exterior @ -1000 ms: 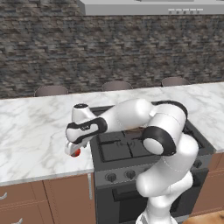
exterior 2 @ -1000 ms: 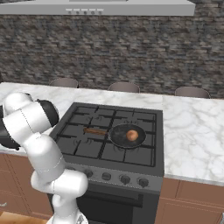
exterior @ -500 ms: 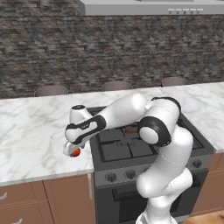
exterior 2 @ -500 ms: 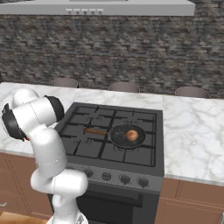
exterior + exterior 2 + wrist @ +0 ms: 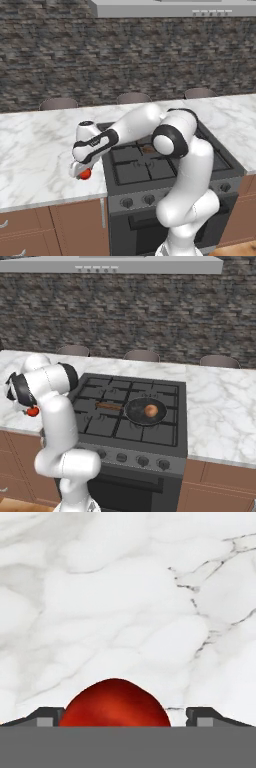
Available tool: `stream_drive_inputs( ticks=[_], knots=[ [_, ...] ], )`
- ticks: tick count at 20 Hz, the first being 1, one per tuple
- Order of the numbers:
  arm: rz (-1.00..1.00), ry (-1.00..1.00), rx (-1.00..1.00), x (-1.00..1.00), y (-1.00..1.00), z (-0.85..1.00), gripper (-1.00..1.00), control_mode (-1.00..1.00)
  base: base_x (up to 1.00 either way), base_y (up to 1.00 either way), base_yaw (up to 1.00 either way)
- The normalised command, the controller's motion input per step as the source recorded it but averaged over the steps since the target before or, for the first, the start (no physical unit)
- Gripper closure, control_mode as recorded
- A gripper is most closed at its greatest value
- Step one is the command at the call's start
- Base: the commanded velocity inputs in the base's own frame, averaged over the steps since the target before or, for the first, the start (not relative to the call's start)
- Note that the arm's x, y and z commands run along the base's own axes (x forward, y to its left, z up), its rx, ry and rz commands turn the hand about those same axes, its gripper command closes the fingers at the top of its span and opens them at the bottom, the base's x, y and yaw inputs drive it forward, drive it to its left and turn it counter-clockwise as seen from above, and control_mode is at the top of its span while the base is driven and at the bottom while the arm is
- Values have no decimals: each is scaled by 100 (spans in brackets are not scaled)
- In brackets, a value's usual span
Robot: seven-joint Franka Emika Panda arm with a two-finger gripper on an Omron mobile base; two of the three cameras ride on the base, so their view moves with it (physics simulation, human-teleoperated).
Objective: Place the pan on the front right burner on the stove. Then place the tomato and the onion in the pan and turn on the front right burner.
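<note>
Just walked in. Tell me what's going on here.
The robot arm is reaching left of the stove to the tomato, which sits on the marble counter. Its gripper is open, a finger on each side of the tomato, not yet clamped on it. The pan already sits on the front right burner with the onion inside. So the tomato and turning on the burner remain.

White marble counter (image 5: pixel 35 150) w/ grey veins runs along the front, over brown wooden cabinets (image 5: pixel 55 227) w/ drawer handles at lower left. Behind it a dark stone wall (image 5: pixel 150 316) & a grey range hood (image 5: pixel 130 263) up top. Three grey chair backs (image 5: pixel 142 355) show past the counter's far edge.
</note>
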Motion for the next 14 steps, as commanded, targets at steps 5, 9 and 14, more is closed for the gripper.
stream_drive_inputs(
  ticks=[5,9,14],
  knots=[
    [0,3,0,3,3,-4,100,-100,0,0,0],
    [0,0,-5,-4,-6,6,100,-100,0,0,0],
    [-1,-3,-3,-13,-28,45,100,-100,0,0,0]
  ],
)
